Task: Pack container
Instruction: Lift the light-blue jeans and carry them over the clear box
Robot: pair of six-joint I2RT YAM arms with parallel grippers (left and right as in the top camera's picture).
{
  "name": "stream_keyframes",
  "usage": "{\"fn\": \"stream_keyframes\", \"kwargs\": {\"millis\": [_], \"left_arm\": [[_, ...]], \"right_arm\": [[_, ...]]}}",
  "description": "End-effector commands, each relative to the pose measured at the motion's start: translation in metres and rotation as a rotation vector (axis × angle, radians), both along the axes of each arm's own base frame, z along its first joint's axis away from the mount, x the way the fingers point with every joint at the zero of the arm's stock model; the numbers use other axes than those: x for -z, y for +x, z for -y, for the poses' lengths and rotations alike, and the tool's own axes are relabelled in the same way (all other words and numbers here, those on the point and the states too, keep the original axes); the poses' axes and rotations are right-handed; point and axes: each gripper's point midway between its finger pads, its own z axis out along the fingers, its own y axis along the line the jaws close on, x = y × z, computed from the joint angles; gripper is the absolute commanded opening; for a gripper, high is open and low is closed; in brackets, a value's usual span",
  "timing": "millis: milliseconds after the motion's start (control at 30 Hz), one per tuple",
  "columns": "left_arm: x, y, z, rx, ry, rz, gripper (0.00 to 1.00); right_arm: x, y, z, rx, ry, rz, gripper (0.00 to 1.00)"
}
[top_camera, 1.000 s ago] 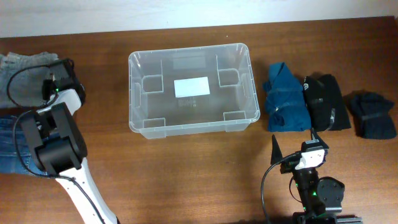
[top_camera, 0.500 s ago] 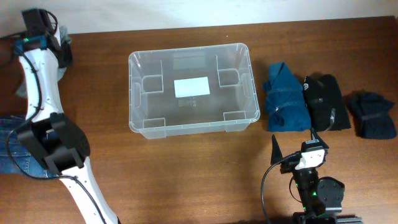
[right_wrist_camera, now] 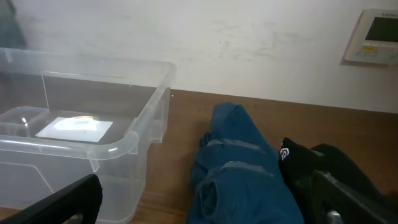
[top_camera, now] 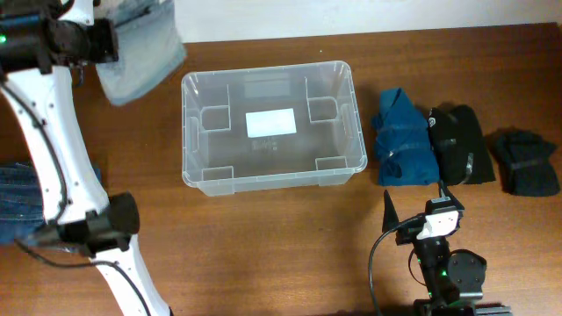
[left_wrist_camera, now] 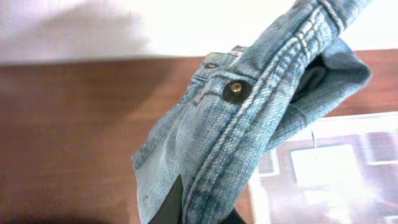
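The container [top_camera: 187,132] is a clear plastic bin with a white label on its base, standing mid-table with nothing in it. My left gripper [top_camera: 104,40] hangs high over the back left of the table. It is shut on a light-blue denim garment [top_camera: 140,51] that droops beside the bin's back-left corner. In the left wrist view the denim [left_wrist_camera: 249,118] fills the frame, pinched in the left gripper [left_wrist_camera: 202,210], with the container [left_wrist_camera: 354,186] below right. My right gripper [top_camera: 417,204] stands open near the front edge. It [right_wrist_camera: 208,205] faces the folded blue garment and holds nothing.
Right of the bin lie three folded garments in a row: blue [top_camera: 402,139], black [top_camera: 461,145] and dark navy [top_camera: 525,163]. More blue jeans [top_camera: 12,204] lie at the left edge. In the right wrist view the blue garment [right_wrist_camera: 239,168] sits just ahead.
My left arm has lifted the denim garment from the far-left tabletop and swung it up and rightward toward the bin. The right arm has not moved.
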Motion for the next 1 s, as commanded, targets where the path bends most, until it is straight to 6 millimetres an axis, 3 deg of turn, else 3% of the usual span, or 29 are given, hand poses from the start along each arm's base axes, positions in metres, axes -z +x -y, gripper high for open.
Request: {"fn": "stream_keyframes", "kwargs": {"millis": [0,133,267,367,467,600,800,967], "left_arm": [[-0.096,-0.043,0.035,0.086,0.014,0.237,0.0],[-0.141,-0.081,0.072,0.231,0.026,0.352,0.0],[-0.151,-0.107,0.112,0.433,0.048,0.388,0.0],[-0.139,-0.118,0.131,0.525,0.078,0.347,0.0],[-0.115,-0.129,0.155,0.647,0.113,0.265,0.0],[-0.086,-0.13,0.179,0.719,0.139,0.162,0.0],[-0.047,-0.105,0.203,0.747,0.176,0.076,0.0],[-0.023,-0.074,0.203,0.622,0.144,0.025,0.0]], "right_arm": [[0.003,0.0,0.003,0.017,0.008,-0.005,0.98],[0.003,0.0,0.003,0.017,0.008,-0.005,0.98],[0.003,0.0,0.003,0.017,0.008,-0.005,0.98],[0.003,0.0,0.003,0.017,0.008,-0.005,0.98],[0.003,0.0,0.003,0.017,0.008,-0.005,0.98],[0.003,0.0,0.003,0.017,0.008,-0.005,0.98],[0.003,0.0,0.003,0.017,0.008,-0.005,0.98],[0.003,0.0,0.003,0.017,0.008,-0.005,0.98]]}}
